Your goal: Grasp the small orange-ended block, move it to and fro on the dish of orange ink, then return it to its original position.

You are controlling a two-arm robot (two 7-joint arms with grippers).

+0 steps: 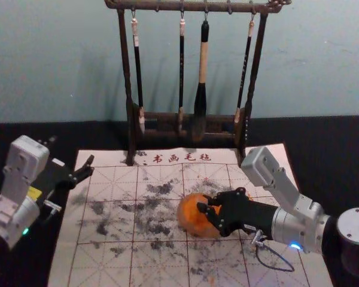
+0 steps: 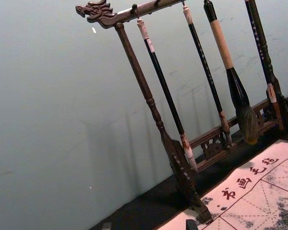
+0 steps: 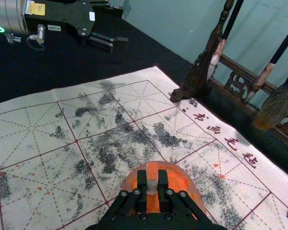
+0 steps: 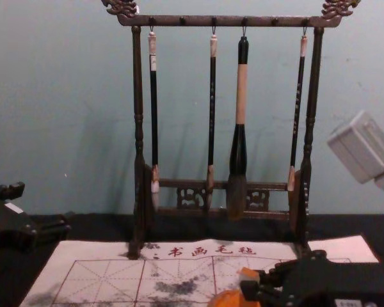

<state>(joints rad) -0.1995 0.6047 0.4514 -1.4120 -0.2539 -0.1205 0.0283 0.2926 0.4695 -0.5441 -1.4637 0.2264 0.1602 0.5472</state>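
My right gripper (image 1: 208, 207) is over the orange ink dish (image 1: 191, 216), which lies on the gridded mat. In the right wrist view the right gripper (image 3: 152, 184) is shut on the small block (image 3: 152, 175), pinching its pale middle, with orange above and below. The dish (image 3: 192, 191) spreads around and under it. From the chest, the block (image 4: 248, 274) stands over the dish (image 4: 227, 299); whether it touches the ink I cannot tell. My left gripper (image 1: 72, 153) is idle beyond the mat's left edge, open and holding nothing; its fingertips edge into the left wrist view.
A dark wooden rack (image 1: 130, 113) with several hanging brushes stands at the mat's back edge, the thick brush (image 1: 200, 89) among them. The paper mat (image 1: 107, 263) carries black ink smudges and lies on a black-covered table (image 1: 323, 149).
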